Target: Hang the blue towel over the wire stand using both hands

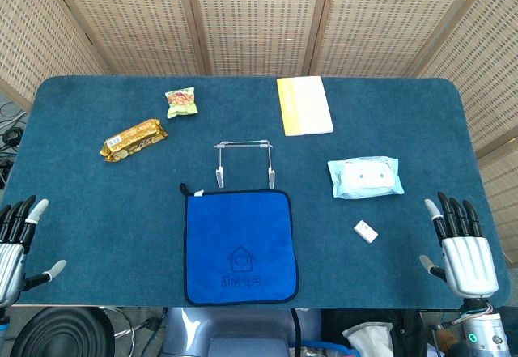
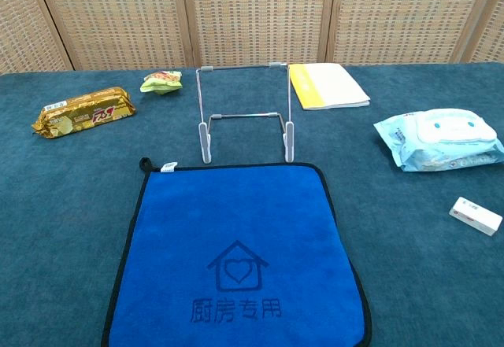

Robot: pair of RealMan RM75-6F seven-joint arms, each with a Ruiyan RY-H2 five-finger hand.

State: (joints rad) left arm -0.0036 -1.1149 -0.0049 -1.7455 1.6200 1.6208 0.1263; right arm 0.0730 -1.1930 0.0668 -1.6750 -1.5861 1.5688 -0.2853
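Nothing started yet. Desk (image 1: 73, 130) carries the blue towel (image 1: 239, 245) flat, midway between the hands, untouched. Wire stand (image 1: 243, 161) upright just beyond its far edge. Left robot hand (image 1: 16, 240) and right robot hand (image 1: 461, 248) both open, empty, well outboard. Next: each must reach inward and take a towel corner. Wipes pack (image 1: 366, 177), small white box (image 1: 366, 231) lie near the right hand's path.

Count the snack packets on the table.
2, both at the far left: a gold biscuit pack lying flat, and a small green packet just beyond it to the right. Nothing seems hidden.
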